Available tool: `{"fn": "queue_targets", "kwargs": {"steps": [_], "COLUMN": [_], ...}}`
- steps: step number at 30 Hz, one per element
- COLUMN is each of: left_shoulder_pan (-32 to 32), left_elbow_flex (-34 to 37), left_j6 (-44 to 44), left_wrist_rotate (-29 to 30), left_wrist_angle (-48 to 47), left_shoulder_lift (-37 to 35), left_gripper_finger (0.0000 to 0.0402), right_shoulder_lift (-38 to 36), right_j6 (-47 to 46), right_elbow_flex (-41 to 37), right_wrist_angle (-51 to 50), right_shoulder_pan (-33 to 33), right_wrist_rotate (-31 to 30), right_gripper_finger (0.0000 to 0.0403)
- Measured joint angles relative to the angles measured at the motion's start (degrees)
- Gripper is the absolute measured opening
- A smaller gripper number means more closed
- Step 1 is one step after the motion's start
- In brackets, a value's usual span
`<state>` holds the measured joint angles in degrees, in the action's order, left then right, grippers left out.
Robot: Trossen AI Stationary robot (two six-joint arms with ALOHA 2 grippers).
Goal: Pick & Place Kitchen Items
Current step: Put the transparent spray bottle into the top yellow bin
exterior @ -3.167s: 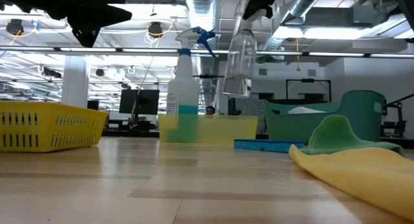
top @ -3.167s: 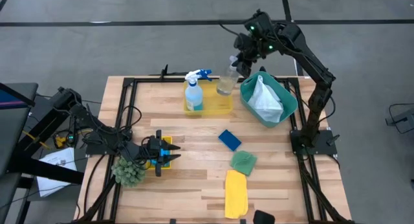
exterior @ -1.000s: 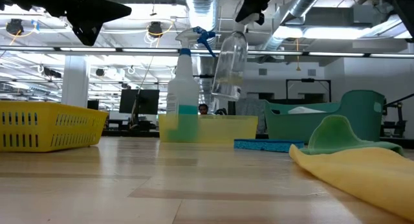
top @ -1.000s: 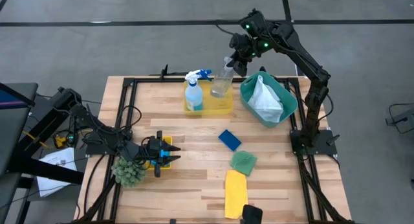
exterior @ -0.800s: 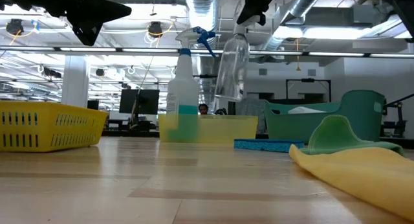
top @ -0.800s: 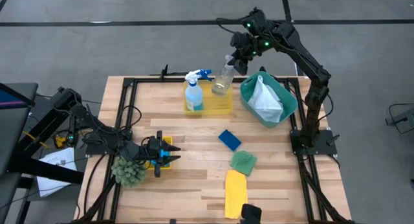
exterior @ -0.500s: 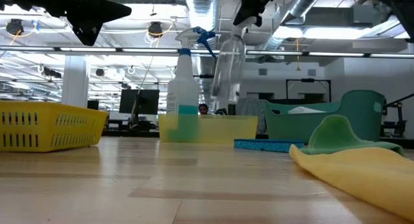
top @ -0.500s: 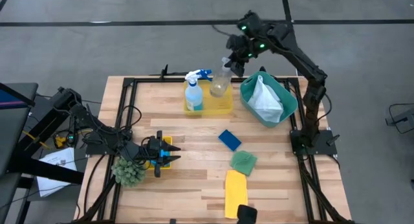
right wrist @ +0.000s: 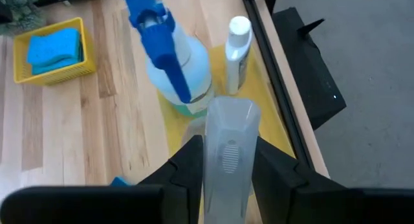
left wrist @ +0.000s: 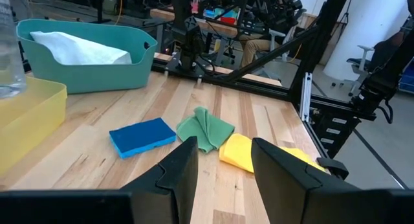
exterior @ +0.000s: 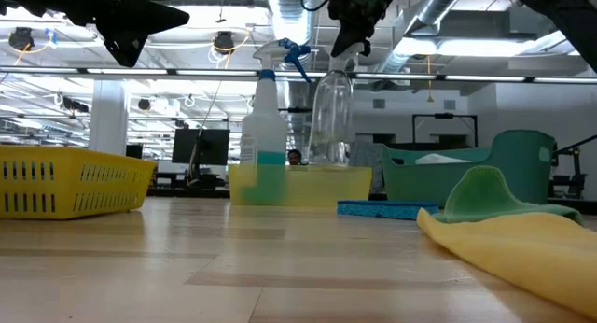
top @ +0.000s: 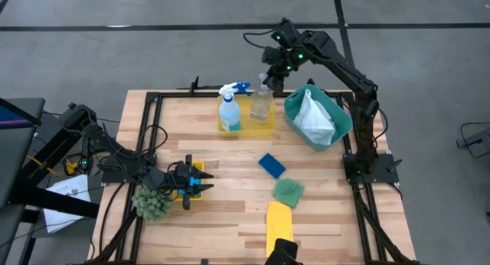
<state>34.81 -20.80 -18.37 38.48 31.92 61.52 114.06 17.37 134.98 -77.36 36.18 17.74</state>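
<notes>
While clamped at its top by the right gripper [top: 269, 72], clear bottle [top: 261, 103] hangs upright over yellow tray [top: 246, 129], far table edge.

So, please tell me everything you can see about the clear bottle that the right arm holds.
The clear plastic bottle looks see-through and about empty. It hangs upright, and the right hand is shut on its top. Its base sits low, over the yellow plastic tray, beside the blue-liquid spray bottle; it does not touch the tray floor.
</notes>
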Motion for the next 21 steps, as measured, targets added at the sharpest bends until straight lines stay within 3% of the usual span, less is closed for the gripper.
{"fn": "queue_targets", "kwargs": {"steps": [21], "left_shoulder_pan": [0.0], "left_elbow_flex": [0.0], "left_j6": [-0.09], "left_wrist_rotate": [-0.02], "left_wrist_angle": [0.24], "left_shoulder_lift": [0.0], "left_gripper_finger": [0.014], "right_shoulder_lift": [4.22], "right_j6": [0.42], "right_elbow_flex": [0.09], "right_wrist_angle": [4.26], "right_shoulder_pan": [0.9], "right_wrist_rotate": [0.14], "right_gripper_finger": [0.0095]}}
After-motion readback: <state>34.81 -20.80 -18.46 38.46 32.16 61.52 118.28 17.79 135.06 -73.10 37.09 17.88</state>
